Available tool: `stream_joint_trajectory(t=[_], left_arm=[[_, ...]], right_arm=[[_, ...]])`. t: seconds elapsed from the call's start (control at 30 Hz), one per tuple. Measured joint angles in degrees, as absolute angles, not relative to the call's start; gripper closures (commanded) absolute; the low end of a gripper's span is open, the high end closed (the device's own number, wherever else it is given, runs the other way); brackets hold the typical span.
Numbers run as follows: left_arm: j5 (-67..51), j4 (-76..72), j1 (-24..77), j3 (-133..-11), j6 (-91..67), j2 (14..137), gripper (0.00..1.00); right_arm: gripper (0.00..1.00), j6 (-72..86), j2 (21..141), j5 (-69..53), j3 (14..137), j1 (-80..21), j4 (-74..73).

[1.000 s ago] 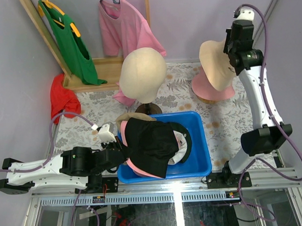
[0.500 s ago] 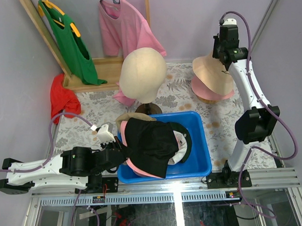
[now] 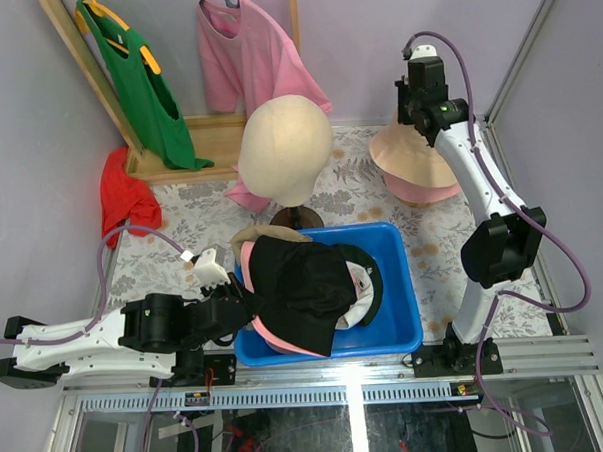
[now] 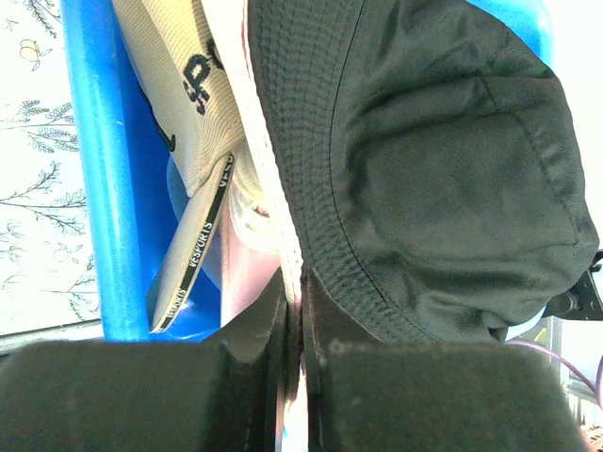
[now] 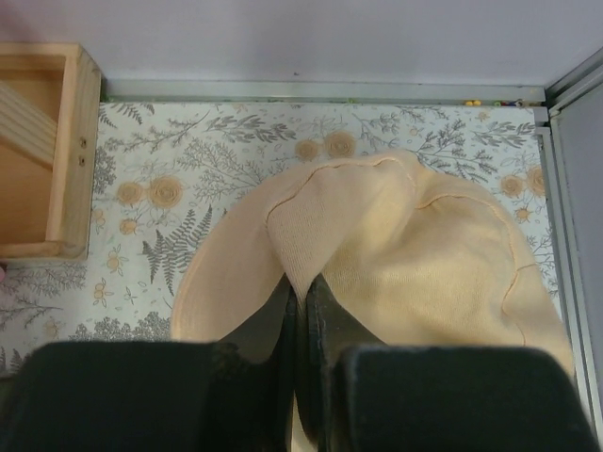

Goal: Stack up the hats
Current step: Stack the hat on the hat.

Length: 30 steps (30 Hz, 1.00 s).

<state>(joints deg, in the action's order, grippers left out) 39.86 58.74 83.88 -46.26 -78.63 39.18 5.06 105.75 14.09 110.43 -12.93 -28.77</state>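
Stacking in mid-course, read left to right. Left hand (image 4: 294, 282): fingers pressed together on the thin brim edge of the pale pink hat (image 4: 243, 273), which lies under the dark cap (image 3: 299, 286) inside the blue bin (image 3: 404, 317). A tan lettered cap (image 4: 188, 94) rests against the bin's left wall. Right hand (image 5: 301, 292): fingers pinched together on a fold of the cream hat (image 5: 405, 254), held over the rose hat (image 3: 425, 191) at the far right of the bench (image 3: 433, 250) (whether the two hats touch cannot be told). Probable step: setting cream upon rose. The next move calls for a centred lowering, then a release.
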Motion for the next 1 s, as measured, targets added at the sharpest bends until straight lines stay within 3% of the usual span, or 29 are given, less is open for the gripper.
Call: stream_joint_trajectory(t=[0.1, 0.27, 0.43, 1.0], left_arm=[[39.83, 58.67, 83.88, -46.13, -78.74, 39.00, 1.00], [39.83, 58.43, 83.88, -45.80, -78.72, 38.61, 1.00], [39.86, 58.08, 83.88, -45.80, -78.32, 38.89, 1.00], [39.44, 56.12, 83.88, -45.80, -75.26, 39.31, 1.00]], right_arm=[[0.83, 4.80, 105.75, 14.33, 109.23, -13.47, -28.67], [0.54, 4.49, 105.71, 14.81, 105.43, -13.52, -27.79], [0.35, 4.49, 104.84, 15.81, 102.06, -13.52, -27.79], [0.25, 7.09, 95.81, 15.97, 103.90, -13.52, -31.62]])
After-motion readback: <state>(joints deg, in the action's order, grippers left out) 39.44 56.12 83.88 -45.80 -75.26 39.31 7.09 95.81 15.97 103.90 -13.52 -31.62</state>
